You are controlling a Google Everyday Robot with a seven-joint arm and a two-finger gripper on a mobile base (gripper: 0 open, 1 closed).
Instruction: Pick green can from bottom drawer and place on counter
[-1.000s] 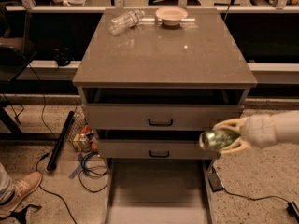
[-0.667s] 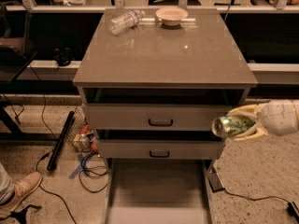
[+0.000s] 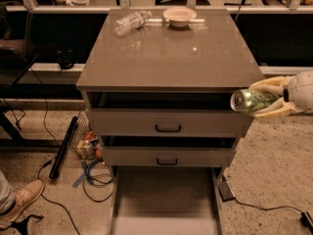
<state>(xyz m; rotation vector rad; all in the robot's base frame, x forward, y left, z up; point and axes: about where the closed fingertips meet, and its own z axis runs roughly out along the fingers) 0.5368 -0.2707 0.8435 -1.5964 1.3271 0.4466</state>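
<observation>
While the hand is carrying, step: transfer from drawer to desk is under way; placing is not yet done.
Hand: pale two-finger hand [image 3: 257, 101] is reaching in from the right edge of the view, beside the cabinet's right front corner.
Hand state: fingers are closing above and below the can, gripping it firmly.
Can: small shiny green mottled drink can [image 3: 246, 101] is lying sideways in the grip, silver end pointing left, hanging level with the upper drawer front and just below the desk edge.
Bottom drawer: lowest grey-beige drawer with flat tray floor [image 3: 166, 195] is standing pulled out, nothing showing on its floor.
Desk: large square glossy grey-brown desk top [image 3: 166, 58] is lying above and to the left of the can.
Next move, judged: hand is needing to lift above the desk's thin edge, then travel left over the slab before lowering and letting go.
Obstruction: right front corner of the desk is sitting closest to the can's path; clipping it is the main risk.
Others on desk: clear plastic water bottle [image 3: 131, 22] and pale round bowl [image 3: 180, 15] are resting at the far edge, well apart from the near right side.
Floor: tangled cables [image 3: 93, 173] are lying left of the cabinet, clear of the arm.
</observation>
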